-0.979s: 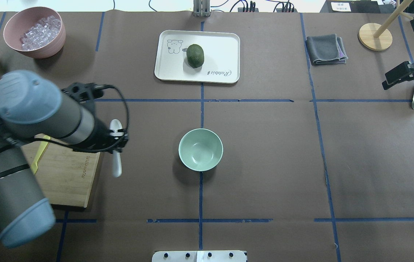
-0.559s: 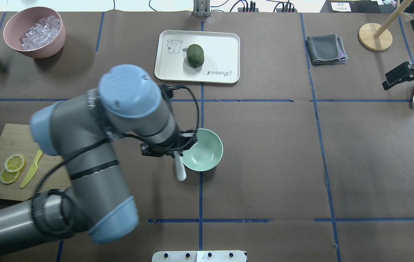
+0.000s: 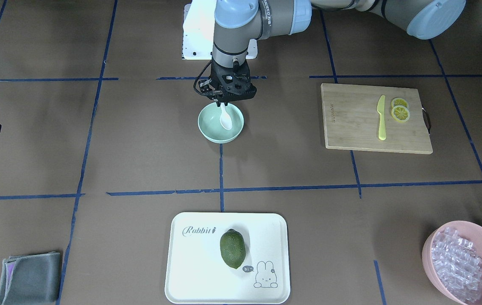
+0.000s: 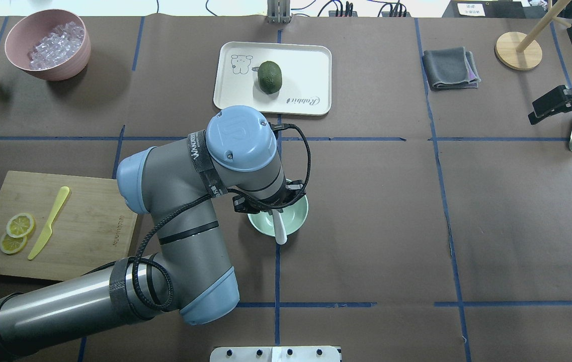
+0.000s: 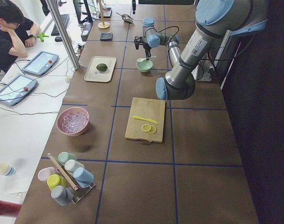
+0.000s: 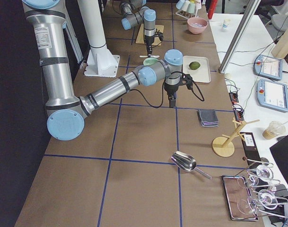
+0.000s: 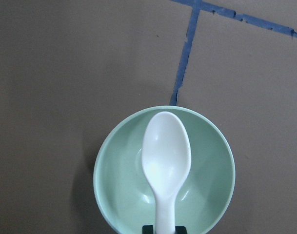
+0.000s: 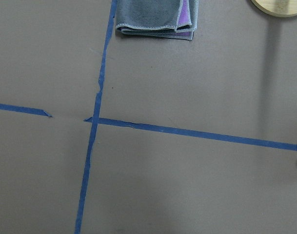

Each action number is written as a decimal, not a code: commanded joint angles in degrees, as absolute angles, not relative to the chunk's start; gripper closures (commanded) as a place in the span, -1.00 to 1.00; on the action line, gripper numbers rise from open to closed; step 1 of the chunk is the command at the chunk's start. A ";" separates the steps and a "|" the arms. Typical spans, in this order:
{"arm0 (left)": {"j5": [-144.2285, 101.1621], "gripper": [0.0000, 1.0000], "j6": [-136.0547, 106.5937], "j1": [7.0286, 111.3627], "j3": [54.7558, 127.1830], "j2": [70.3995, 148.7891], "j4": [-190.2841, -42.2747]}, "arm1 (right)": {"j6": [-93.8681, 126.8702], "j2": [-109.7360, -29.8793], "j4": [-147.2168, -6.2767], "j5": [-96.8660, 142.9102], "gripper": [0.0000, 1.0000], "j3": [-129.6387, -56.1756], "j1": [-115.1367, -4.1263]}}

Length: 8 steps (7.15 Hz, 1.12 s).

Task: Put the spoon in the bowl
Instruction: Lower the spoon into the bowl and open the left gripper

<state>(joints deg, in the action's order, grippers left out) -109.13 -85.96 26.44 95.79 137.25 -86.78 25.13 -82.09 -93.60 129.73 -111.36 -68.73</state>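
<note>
Got the spoon (image 7: 166, 151) clamped by its handle in the left gripper (image 3: 223, 102), hanging right over the bowl (image 7: 114, 195), scoop above its middle, seemingly not touching. Carry done; just needs lowering and letting go.

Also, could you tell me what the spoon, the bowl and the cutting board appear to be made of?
The spoon looks like glossy white plastic, with soft highlights on its scoop. The bowl seems smooth mint-green plastic or melamine, slightly shiny; which, I cannot tell. The cutting board appears matte wood or bamboo, with pale streaky grain.
</note>
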 commanded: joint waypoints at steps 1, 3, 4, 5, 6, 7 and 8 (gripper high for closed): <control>-109.07 0.91 -85.96 26.28 95.71 137.20 -86.92 | 25.14 -82.09 -93.60 129.73 -0.99 -111.36 -68.73; -108.99 0.90 -86.13 25.05 95.71 137.37 -86.92 | 25.14 -82.09 -93.60 129.73 -0.99 -111.36 -68.73; -108.98 0.80 -86.13 24.87 95.71 137.29 -86.92 | 25.14 -82.18 -93.60 129.73 -0.99 -111.36 -68.73; -108.98 -0.12 -86.13 24.79 95.80 137.20 -86.92 | 25.14 -82.09 -93.60 129.73 -0.99 -111.36 -68.73; -108.72 -0.99 -86.22 24.79 96.32 137.20 -86.84 | 25.05 -82.09 -93.60 129.73 -0.99 -111.36 -68.73; -108.72 -1.00 -86.31 24.79 96.59 136.94 -86.84 | 25.05 -82.09 -93.60 129.73 -0.99 -111.36 -68.73; -108.63 -1.00 -86.31 24.79 96.59 136.93 -86.75 | 25.14 -82.09 -93.60 129.73 -0.99 -111.36 -68.73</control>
